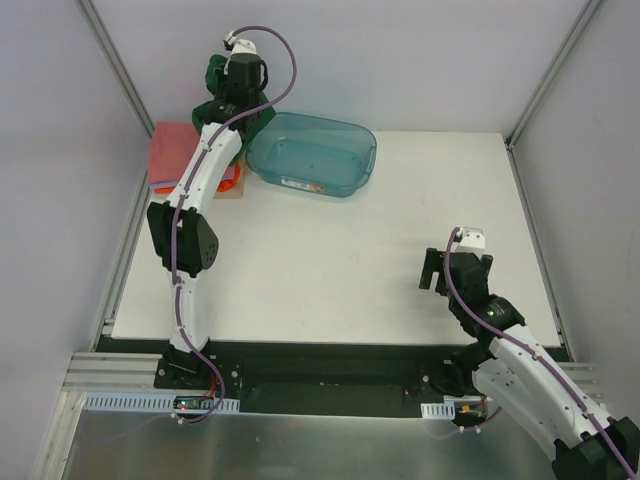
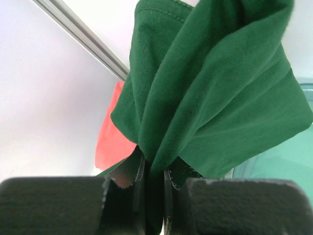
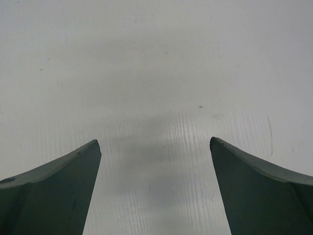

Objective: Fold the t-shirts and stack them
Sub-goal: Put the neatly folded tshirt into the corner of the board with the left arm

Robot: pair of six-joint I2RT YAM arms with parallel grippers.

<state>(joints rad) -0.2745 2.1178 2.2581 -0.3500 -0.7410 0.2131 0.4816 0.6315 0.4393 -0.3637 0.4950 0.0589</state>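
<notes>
Showing the dark green t-shirt [image 2: 215, 98] gathered into a bunch, with a thick wad of its folds pinched between the closed fingers of the left gripper [image 2: 155, 169]. The shirt is held at the far-left corner of the table [image 1: 350, 260], between the folded stack and the teal bin [image 1: 312, 155]; whether any of its cloth rests on the table cannot be told. In the stack, a salmon-pink shirt [image 1: 172, 148] lies on top and an orange edge [image 1: 232, 180] shows beneath it. The right gripper [image 3: 154, 144] is spread wide and empty, poised over bare table at the near right, well apart from all the cloth.

The shirt is judged to be light and wholly limp: no shape is kept, and the fabric hangs in loose pleats from the pinch. The knit is likely to cling rather than slip, so little force should be needed. The present hold (a mid-cloth bunch) is judged to give no command of the edges. Better holds would probably be found at two corners of one stitched edge, such as the hem [image 2: 161, 10] seen in the left wrist view, one corner taken in each gripper, so that the cloth can be drawn flat before folding.
</notes>
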